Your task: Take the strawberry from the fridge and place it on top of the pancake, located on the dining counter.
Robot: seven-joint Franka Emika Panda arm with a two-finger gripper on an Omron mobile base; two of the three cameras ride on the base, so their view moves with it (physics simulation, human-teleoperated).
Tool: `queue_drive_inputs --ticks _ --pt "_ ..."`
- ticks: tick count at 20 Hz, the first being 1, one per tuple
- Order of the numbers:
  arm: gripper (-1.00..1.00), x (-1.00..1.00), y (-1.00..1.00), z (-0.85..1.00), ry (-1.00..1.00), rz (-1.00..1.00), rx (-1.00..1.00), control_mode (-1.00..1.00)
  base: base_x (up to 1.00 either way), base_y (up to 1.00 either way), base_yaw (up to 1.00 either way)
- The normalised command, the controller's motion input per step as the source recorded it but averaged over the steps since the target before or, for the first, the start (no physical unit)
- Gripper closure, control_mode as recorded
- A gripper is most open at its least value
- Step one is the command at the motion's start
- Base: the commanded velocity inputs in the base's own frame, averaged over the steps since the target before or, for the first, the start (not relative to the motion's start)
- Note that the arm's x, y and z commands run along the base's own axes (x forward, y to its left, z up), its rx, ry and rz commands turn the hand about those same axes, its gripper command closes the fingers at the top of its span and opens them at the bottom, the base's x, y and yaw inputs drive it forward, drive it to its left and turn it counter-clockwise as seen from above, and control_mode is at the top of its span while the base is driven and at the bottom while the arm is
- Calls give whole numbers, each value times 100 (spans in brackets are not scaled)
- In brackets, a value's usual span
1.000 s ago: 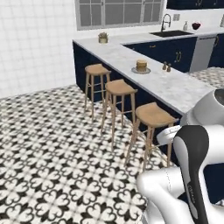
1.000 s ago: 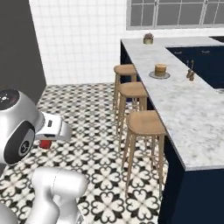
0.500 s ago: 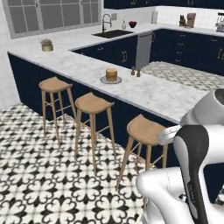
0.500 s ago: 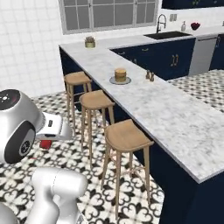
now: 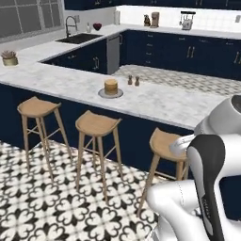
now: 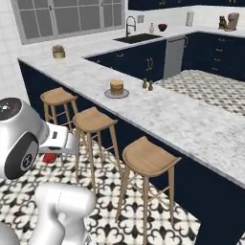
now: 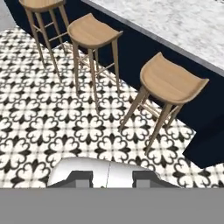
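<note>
Three stools (image 5: pixel 96 124) now face the base; it has swung toward the dining counter (image 5: pixel 179 101) | pancake (image 5: pixel 111 87) ahead, nearer | fingers pinch strawberry (image 6: pixel 49 157) low beside the arm | placing not yet begun

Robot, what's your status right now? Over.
Gripper shut on strawberry, low beside the stools. Pancake waiting on dining counter. Stools stand between base and counter.

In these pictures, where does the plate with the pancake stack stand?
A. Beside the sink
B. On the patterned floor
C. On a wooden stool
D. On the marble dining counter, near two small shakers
D: the pancake sits on its plate on the dining counter, close to the two small shakers.
</note>
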Motion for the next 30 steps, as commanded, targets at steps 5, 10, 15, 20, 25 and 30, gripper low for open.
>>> queue_drive_inputs --ticks 5,10,15,20,25,30 --pt "100 0 0 0 0 0 0 100 47 100 -50" --pt "100 0 0 0 0 0 0 100 47 100 -51" --pt "100 0 0 0 0 0 0 100 42 100 -52" --pt "100 0 0 0 0 0 0 100 43 100 -52" --pt "100 0 0 0 0 0 0 100 46 99 -48" --pt "100 0 0 0 0 0 0 100 33 27 -10"
